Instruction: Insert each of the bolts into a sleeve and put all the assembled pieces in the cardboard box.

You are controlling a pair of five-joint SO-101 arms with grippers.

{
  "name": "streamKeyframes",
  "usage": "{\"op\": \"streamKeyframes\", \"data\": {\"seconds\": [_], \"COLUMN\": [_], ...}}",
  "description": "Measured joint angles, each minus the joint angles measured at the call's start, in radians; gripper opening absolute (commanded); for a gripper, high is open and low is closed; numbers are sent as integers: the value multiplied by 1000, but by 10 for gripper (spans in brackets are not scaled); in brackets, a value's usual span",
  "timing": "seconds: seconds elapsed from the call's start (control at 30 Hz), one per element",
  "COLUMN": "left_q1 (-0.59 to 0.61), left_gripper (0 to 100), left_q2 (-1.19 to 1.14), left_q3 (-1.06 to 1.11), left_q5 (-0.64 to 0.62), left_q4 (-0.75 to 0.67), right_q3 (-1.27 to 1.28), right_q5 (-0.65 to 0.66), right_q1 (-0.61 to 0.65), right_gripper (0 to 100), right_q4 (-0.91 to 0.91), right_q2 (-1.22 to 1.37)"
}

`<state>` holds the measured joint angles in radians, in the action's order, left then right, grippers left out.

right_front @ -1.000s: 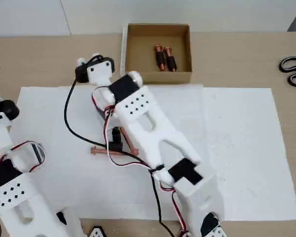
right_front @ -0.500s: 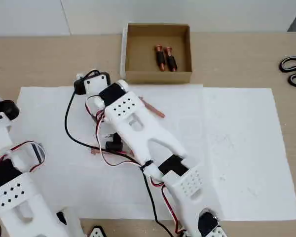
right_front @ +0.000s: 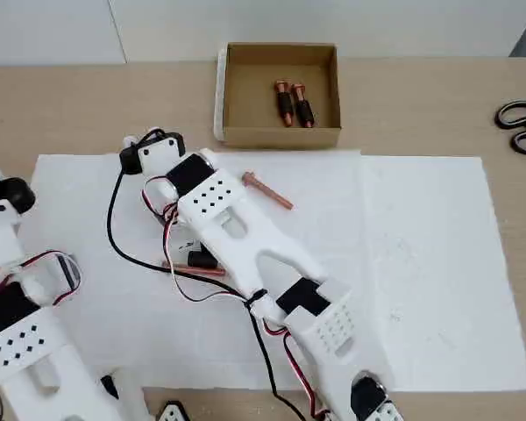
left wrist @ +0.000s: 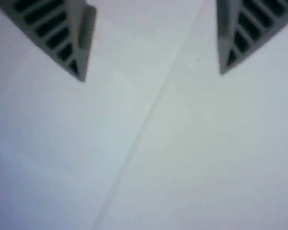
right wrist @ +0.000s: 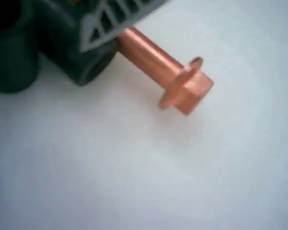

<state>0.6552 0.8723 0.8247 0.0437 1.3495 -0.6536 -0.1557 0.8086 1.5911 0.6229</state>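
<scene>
- One copper bolt (right wrist: 163, 72) lies flat on the white paper (right_front: 421, 263), left of centre. Its flanged head rests on the sheet.
- The bolt's shaft runs up against a dark sleeve (right wrist: 72, 57). The pictures do not show whether the shaft sits inside it.
- From above, this bolt (right_front: 195, 270) and the sleeve (right_front: 203, 259) lie touching, partly under the right arm (right_front: 245, 228).
- The right gripper (right wrist: 120, 17) sits low, directly over the place where shaft and sleeve meet. I cannot tell whether this claw is spread or pressed together.
- A second bolt (right_front: 267, 190) lies loose on the paper, just right of the right arm. It sits near the cardboard box and slants toward the near right.
- The cardboard box (right_front: 237, 96) stands at the far edge of the paper, near the middle of the table (right_front: 70, 105).
- Two assembled pieces (right_front: 294, 103) lie side by side inside the box, toward its right half.
- The right arm stretches from the near edge, centre, toward the far left across the paper.
- The left arm (right_front: 17, 342) stands at the near left corner.
- The left gripper (left wrist: 151, 72) hangs over bare paper with a crease in it. Its fingertips (left wrist: 69, 38) are spread well apart and hold nothing.
- Scissors (right_front: 522, 123) lie on the table at the far right edge, well apart from everything else.
</scene>
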Motion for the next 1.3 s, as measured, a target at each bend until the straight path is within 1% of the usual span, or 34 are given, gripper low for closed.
{"op": "streamKeyframes", "data": {"seconds": [0.43,0.5,0.57,0.6,0.63,0.73,0.93,1.03,1.17,1.3], "left_q1": [0,0,0,0,0,0,0,0,0,0], "left_gripper": [173,173,173,173,173,173,173,173,173,173], "left_q2": [0,0,0,0,0,0,0,0,0,0], "left_q3": [0,0,0,0,0,0,0,0,0,0], "left_q5": [0,0,0,0,0,0,0,0,0,0], "left_q4": [0,0,0,0,0,0,0,0,0,0], "right_q3": [0,0,0,0,0,0,0,0,-5,-6], "right_q5": [0,0,0,0,0,0,0,0,0,0], "right_q1": [2,2,2,0,-2,-2,-3,-29,-94,-195], "right_gripper": [163,113,15,2,20,3,5,5,4,4], "right_q4": [-12,-14,-14,-14,-17,-26,-26,-25,5,52], "right_q2": [74,75,75,75,75,75,75,64,-29,-157]}}
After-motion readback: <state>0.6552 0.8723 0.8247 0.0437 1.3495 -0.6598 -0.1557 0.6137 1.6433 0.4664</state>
